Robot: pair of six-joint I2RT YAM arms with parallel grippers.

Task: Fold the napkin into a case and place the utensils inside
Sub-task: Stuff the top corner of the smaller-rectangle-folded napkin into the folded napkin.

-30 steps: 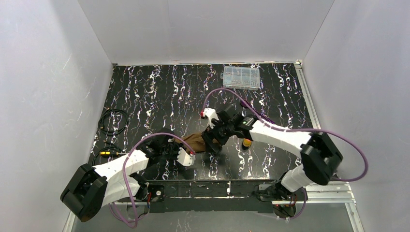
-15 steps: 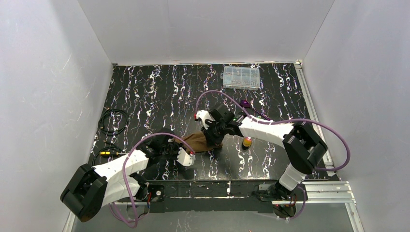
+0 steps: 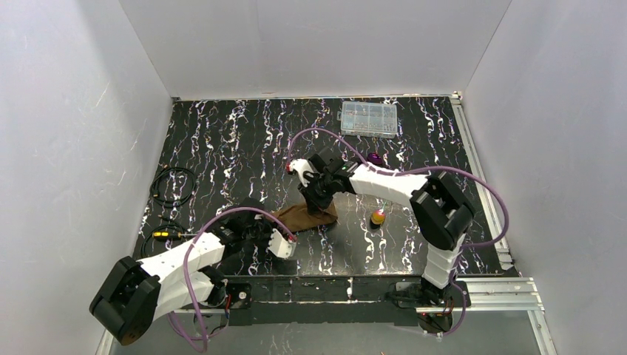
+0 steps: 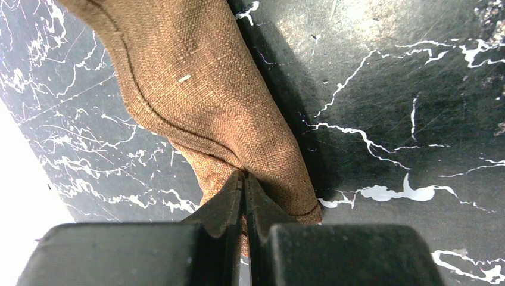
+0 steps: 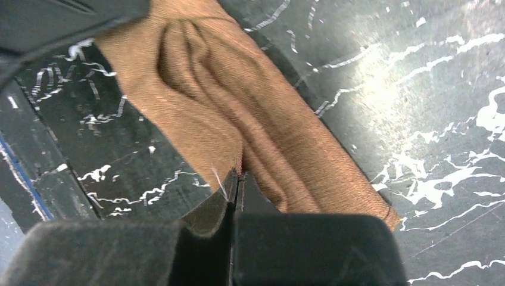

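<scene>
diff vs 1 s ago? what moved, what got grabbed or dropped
The right hand moved left and a little farther out, then went from open to shut on an edge of the napkin. The napkin now lies drawn out between the two hands. The left hand stayed shut on the napkin's other end, barely shifting. The gold-orange utensil and the clear box did not move.

The left arm (image 3: 174, 259) and right arm (image 3: 384, 183) have white shells, black joints and purple cables (image 3: 235, 210); the left hand (image 4: 242, 177) is black.
</scene>
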